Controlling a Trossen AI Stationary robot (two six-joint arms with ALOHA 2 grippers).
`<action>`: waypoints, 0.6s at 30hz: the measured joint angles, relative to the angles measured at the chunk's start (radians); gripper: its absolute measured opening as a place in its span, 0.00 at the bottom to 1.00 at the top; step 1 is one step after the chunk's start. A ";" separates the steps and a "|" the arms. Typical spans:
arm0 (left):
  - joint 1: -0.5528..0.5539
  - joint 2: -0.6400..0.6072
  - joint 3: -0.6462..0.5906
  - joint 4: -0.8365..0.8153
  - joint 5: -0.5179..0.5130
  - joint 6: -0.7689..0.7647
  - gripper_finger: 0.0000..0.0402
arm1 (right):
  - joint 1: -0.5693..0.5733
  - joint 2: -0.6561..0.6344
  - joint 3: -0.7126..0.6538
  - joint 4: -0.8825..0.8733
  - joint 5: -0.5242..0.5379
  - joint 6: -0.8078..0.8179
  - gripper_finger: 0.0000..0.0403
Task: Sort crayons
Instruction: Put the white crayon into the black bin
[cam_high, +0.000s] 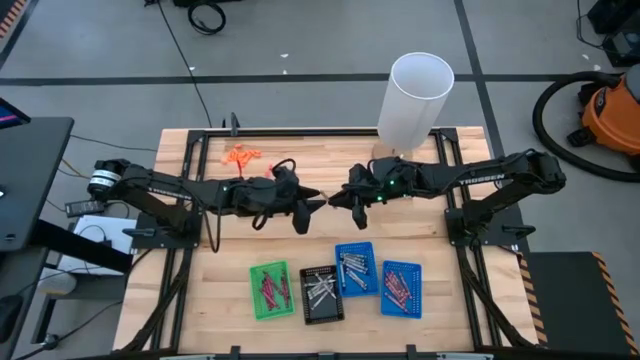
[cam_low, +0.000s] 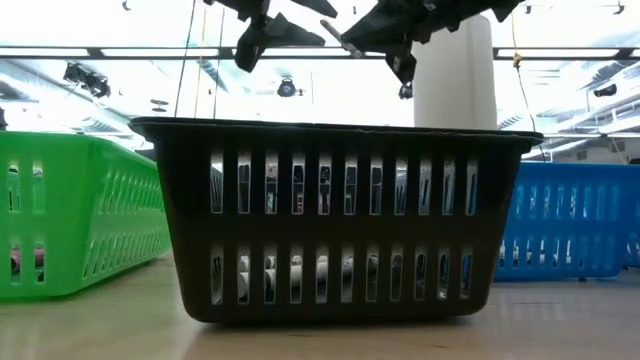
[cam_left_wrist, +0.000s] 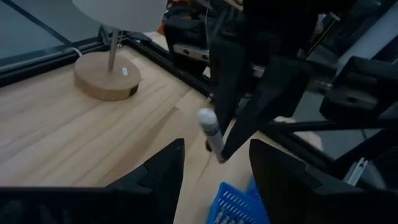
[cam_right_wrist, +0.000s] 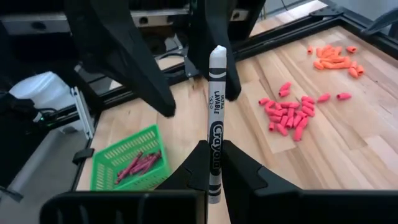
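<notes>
High view: both arms meet mid-table for what looks like a crayon handoff.

Going big to small: the wooden table (cam_high: 200, 300) has four small trays along its near edge, green tray (cam_high: 269, 290), black tray (cam_high: 321, 294) and two blue trays (cam_high: 356, 269), all with crayons already in them. Above them the left gripper (cam_high: 312, 206) hangs spread wide, empty, facing the right gripper (cam_right_wrist: 211, 163), which is clenched on a white crayon (cam_right_wrist: 214, 124) held up between the left one's fingers. My guess is next the left has to close on the free end before the right lets go.
</notes>
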 joint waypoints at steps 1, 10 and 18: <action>0.000 0.001 0.000 0.010 0.000 -0.005 0.48 | 0.002 0.000 0.000 0.005 0.009 0.000 0.09; 0.000 0.083 0.000 0.168 0.000 -0.040 0.47 | 0.007 0.003 0.000 0.026 0.011 -0.008 0.09; -0.002 0.099 0.000 0.205 -0.003 -0.038 0.32 | 0.025 0.003 0.000 0.023 0.002 -0.005 0.09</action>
